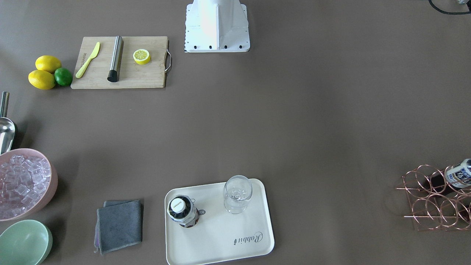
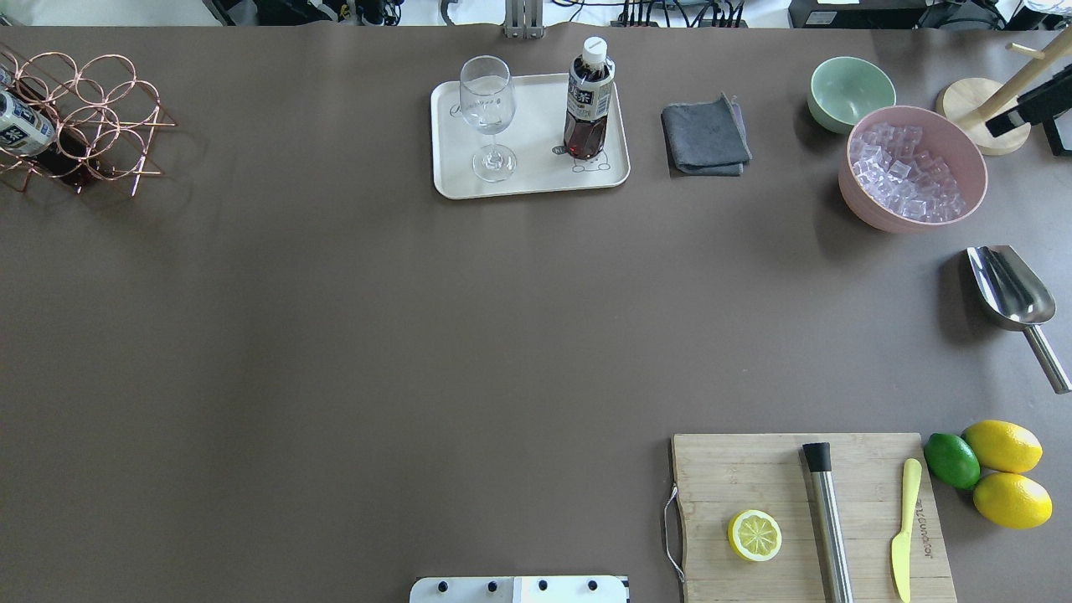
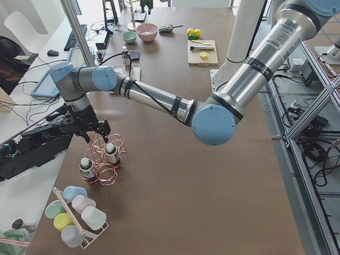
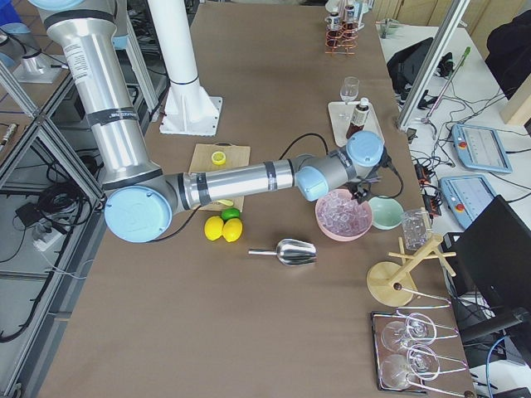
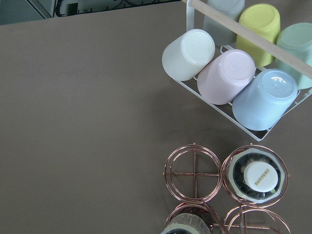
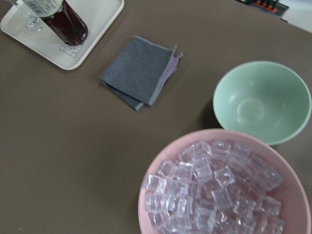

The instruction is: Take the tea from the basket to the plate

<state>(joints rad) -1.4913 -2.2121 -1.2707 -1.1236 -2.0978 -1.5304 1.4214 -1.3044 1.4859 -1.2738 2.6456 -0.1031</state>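
Observation:
One tea bottle [image 2: 588,100] stands upright on the cream plate [image 2: 536,180] beside a stemmed glass [image 2: 487,117]. Two more tea bottles [image 3: 110,154] stand in the copper wire basket [image 3: 103,164] at the table's left end. In the left wrist view I look straight down on one cap [image 5: 257,178] and an empty ring [image 5: 193,173]. My left gripper [image 3: 94,133] hovers just above the basket; it is open. My right gripper [image 4: 365,189] hangs over the pink ice bowl and mint bowl, state unclear.
A rack of pastel cups [image 5: 229,63] stands close to the basket. A pink ice bowl [image 2: 913,167], mint bowl [image 2: 850,92] and grey cloth [image 2: 705,138] lie right of the plate. A metal scoop [image 2: 1013,293], cutting board [image 2: 808,511] and lemons sit nearer me.

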